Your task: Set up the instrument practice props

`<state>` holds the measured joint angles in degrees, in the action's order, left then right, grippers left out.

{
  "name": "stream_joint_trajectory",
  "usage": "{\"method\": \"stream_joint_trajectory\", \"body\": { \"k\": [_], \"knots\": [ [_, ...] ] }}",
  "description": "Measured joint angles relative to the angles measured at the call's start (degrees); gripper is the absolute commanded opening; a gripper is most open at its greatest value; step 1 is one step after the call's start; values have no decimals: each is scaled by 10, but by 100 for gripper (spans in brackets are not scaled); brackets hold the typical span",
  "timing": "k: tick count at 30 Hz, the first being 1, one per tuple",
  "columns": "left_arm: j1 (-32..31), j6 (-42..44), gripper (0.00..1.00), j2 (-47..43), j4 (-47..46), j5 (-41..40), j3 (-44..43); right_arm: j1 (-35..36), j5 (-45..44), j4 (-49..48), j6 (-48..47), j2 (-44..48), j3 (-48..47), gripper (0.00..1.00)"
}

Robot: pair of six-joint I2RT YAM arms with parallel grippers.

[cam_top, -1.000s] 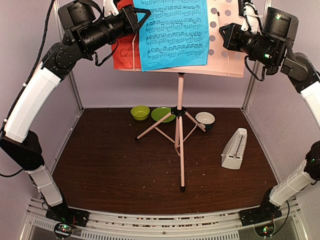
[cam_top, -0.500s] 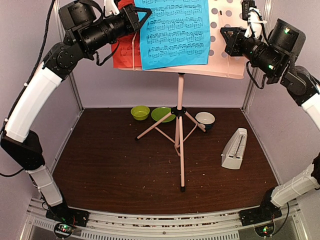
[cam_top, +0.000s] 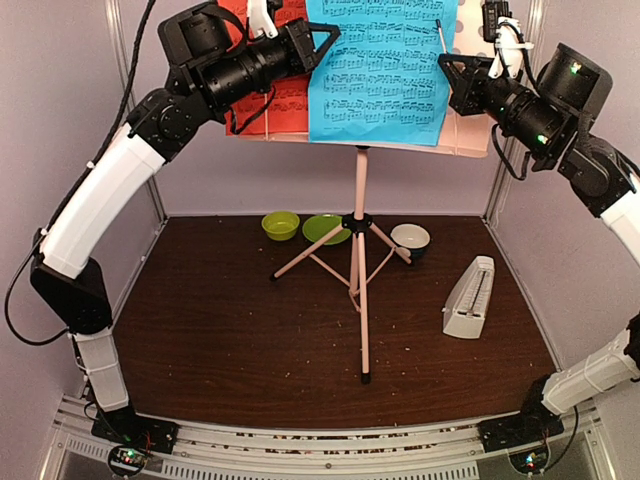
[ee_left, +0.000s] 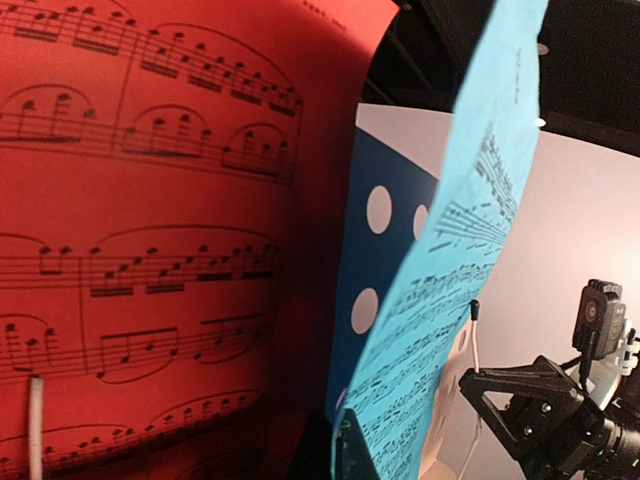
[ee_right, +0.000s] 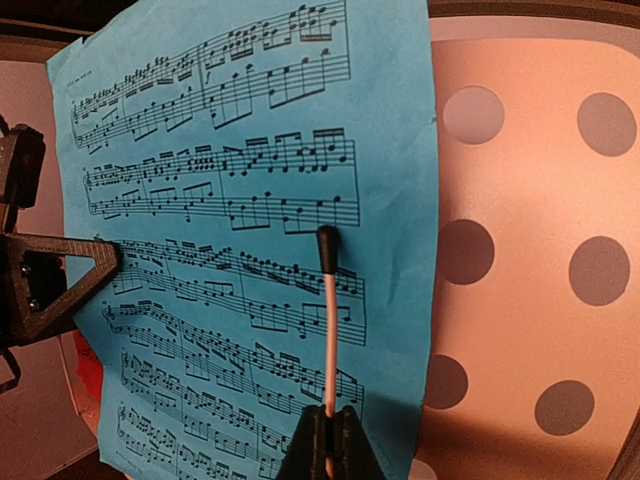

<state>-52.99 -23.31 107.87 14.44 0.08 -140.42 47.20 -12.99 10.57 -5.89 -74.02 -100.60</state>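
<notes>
The pale pink perforated music stand (cam_top: pixel 361 250) stands mid-table on tripod legs, its desk at the top. My left gripper (cam_top: pixel 322 40) is shut on the left edge of the cyan page (cam_top: pixel 380 70), which lies against the desk; the pinch shows in the left wrist view (ee_left: pixel 352 452). The red page (cam_top: pixel 285 100) rests on the desk behind and to the left, and fills the left half of the left wrist view (ee_left: pixel 150 250). My right gripper (ee_right: pixel 328 445) is shut on the stand's pink retaining wire (ee_right: pixel 327 320), whose black tip crosses the cyan page (ee_right: pixel 220 250). The white metronome (cam_top: pixel 468 298) stands at the right, cover off.
Two lime-green dishes (cam_top: pixel 281 225) (cam_top: pixel 325 229) and a small white-and-dark bowl (cam_top: pixel 410 238) sit behind the tripod legs. Metal frame posts rise at the back left and right corners. The perforated desk (ee_right: pixel 530 250) shows bare to the right of the cyan page.
My left gripper has moved right with the cyan page, sliding it across the desk under the retaining wire and uncovering more of the red page. The right gripper has turned slightly.
</notes>
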Motion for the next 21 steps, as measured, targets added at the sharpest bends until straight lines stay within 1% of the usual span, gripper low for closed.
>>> {"method": "stream_joint_trajectory", "body": {
  "k": [7, 13, 21],
  "knots": [
    [-11, 5, 0, 19, -32, 2, -5, 0, 6, -1, 0, 5, 5, 0],
    [-15, 9, 0, 50, -58, 7, -43, 0, 11, -2, 2, 9, 9, 0],
    [-30, 27, 0, 77, -82, 21, -62, 0, 15, -2, 3, 11, 10, 0]
  ]
}}
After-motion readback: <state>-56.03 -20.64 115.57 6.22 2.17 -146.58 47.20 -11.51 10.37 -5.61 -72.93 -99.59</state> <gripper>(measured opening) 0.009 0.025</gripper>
